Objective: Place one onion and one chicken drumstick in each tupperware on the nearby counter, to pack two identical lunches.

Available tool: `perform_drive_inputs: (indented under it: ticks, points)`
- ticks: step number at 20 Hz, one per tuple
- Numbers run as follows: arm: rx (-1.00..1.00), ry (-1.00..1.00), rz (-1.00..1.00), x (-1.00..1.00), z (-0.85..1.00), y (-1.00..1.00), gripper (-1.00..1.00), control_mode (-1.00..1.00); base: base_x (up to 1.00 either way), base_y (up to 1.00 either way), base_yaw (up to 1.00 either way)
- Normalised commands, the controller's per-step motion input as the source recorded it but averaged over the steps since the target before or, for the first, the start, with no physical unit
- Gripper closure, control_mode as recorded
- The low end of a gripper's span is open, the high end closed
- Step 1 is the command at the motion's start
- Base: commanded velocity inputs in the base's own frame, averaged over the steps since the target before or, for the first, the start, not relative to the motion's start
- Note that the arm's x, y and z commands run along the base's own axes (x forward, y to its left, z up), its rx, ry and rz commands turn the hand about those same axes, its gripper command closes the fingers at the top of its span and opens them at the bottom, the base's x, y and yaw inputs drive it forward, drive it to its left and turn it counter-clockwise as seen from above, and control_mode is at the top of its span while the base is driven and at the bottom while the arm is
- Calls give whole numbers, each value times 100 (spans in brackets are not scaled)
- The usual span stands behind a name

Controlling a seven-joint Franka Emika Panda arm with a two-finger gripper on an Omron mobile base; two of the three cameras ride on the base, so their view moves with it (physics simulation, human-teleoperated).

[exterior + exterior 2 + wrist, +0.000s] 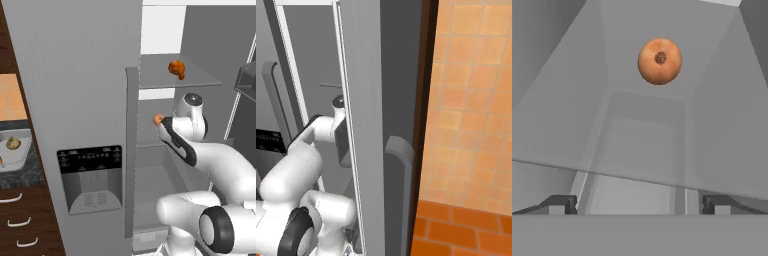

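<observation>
Reaching into the open refrigerator, the arm carried its pincer [639,204] toward an onion [659,61] that rested on a glass shelf [572,130]; in the hand view the two dark fingertips [559,204] stood spread wide apart with nothing between them, and the onion lay ahead of them, well apart from either tip. In the left base view the same onion [158,119] showed just beside the arm's wrist, and a chicken drumstick [177,69] lay on the shelf above [200,77]. At the left edge of that view a tupperware [21,159] sat on the dark table [32,167] and appeared to hold one pale round item already, possibly the other onion, though it was too small to tell for certain.

Judged from this position, the main hazard was the onion's smooth round form: a closure off its widest part could squeeze it out of the jaws and roll it back along the shelf. The shelf above and the refrigerator door edge [131,150] stood close to the arm, so a steep withdrawal could strike either.
</observation>
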Motion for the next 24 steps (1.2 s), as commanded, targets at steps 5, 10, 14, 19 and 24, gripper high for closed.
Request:
perform_drive_inputs:
  ticks: [5,10,14,19,24]
  points:
    - [0,-5,-2,72,-2,0,-100,-100,0,0,0]
    - [0,-2,-1,77,0,-1,-100,-100,0,0,0]
    - [0,-1,0,77,-2,-4,-100,-100,0,0,0]
    - [0,0,0,61,-20,-10,-100,-100,0,0,0]
    - [0,0,-1,57,-30,-11,-100,-100,0,0,0]
